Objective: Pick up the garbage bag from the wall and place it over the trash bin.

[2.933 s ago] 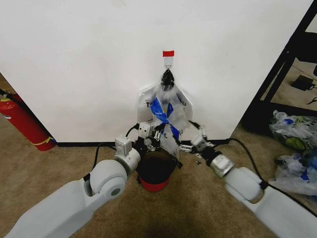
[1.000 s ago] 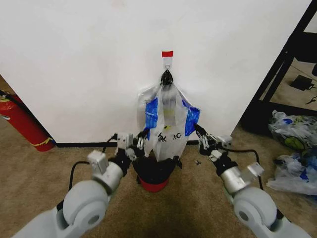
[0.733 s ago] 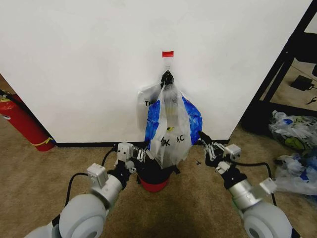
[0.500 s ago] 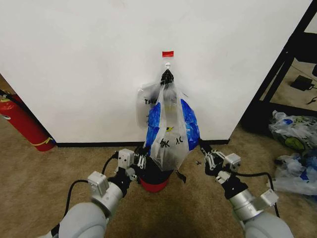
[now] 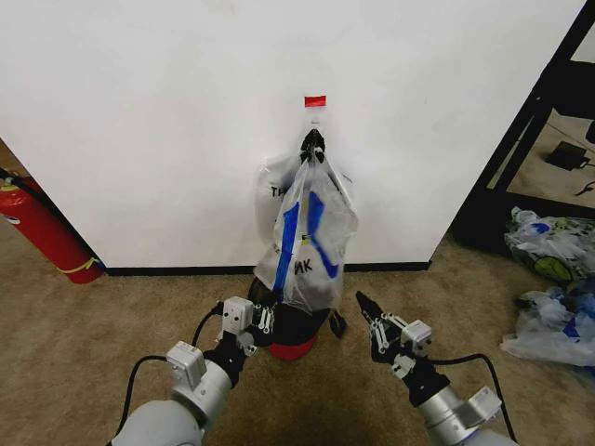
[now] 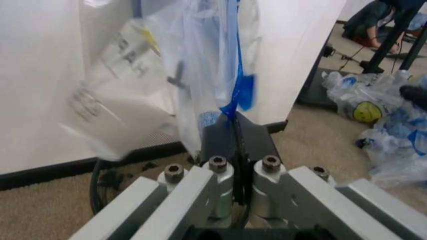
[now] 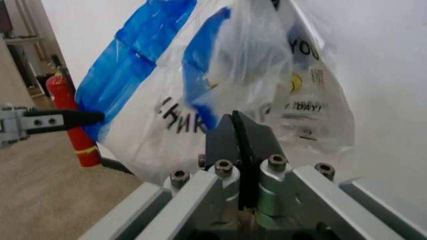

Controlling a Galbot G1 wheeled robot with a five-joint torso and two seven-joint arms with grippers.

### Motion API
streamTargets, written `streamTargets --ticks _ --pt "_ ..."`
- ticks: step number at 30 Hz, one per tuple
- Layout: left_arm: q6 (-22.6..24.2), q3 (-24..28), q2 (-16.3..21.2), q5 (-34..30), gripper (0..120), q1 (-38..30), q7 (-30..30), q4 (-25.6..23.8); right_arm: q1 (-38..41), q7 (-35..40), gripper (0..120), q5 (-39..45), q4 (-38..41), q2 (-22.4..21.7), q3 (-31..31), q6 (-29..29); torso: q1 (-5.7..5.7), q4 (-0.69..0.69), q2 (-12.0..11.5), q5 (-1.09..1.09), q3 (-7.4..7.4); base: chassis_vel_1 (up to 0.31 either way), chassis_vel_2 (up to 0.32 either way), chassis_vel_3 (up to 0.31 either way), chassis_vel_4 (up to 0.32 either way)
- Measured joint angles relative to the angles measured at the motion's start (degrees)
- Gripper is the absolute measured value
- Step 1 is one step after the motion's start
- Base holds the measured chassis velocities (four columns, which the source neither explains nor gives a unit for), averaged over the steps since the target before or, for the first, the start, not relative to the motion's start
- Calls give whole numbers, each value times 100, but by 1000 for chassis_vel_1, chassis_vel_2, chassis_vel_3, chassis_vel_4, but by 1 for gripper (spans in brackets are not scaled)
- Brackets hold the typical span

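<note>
Right pincer withdrawn, garbage bag beside left pincer

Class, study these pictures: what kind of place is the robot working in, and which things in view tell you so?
Probably an indoor utility or lab corner, not a home kitchen. A plain white wall meets brown carpet; a red fire extinguisher leans at the baseboard, a black metal rack stands at the side, and bundles of plastic bags lie on the floor.

Under me, tan carpet floor: trash bin standing by my wall's black baseboard, red fire extinguisher leaning left, plastic bag bundles right.
</note>
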Motion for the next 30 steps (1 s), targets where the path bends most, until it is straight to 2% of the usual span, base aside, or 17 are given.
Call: streamTargets --ticks 8,10,12,15,17,19,21,22,25,27,30 --pt "-15 63 -15 27 0 -91 0 7 662 648 1 -266 64 -66 -111 -277 0 0 0 0 0 0 0 0 0" --pt "-1 75 4 14 0 -128 -1 -13 1070 703 11 -624 -70 -243 -243 -332 0 1 0 1 1 0 0 0 0" --pt "3 79 14 9 0 -139 -1 -14 1219 698 13 -739 -134 -324 -303 -358 0 1 0 1 1 0 0 0 0" --pt "35 221 71 -96 0 -304 -9 40 1568 571 26 -1225 -364 -614 -414 -404 0 6 0 2 1 0 0 0 0" --pt "81 439 118 -234 0 -601 -19 120 1672 456 34 -1627 -477 -841 -422 -425 1 -2 0 -1 1 0 0 0 0" --pt "103 580 138 -320 0 -774 -23 171 1787 380 43 -1868 -586 -1036 -471 -492 1 -3 0 1 1 0 0 0 0" --pt "111 620 142 -346 0 -829 -24 188 1815 364 45 -1899 -611 -1085 -489 -513 1 -3 0 2 1 0 0 0 0" --pt "126 695 144 -395 0 -927 -28 217 2005 300 52 -1953 -721 -1256 -617 -579 1 -3 0 0 1 0 0 0 0" --pt "158 760 125 -416 0 -1002 -40 242 2504 221 65 -1953 -935 -1408 -943 -708 1 4 0 0 1 0 0 0 0" --pt "164 771 124 -419 0 -1019 -41 245 2571 221 67 -1950 -960 -1416 -992 -729 1 4 0 0 1 0 0 0 0" --pt "200 840 141 -450 0 -1135 -49 253 3109 225 81 -1977 -1189 -1398 -1396 -864 1 -1 0 0 1 0 0 0 0"
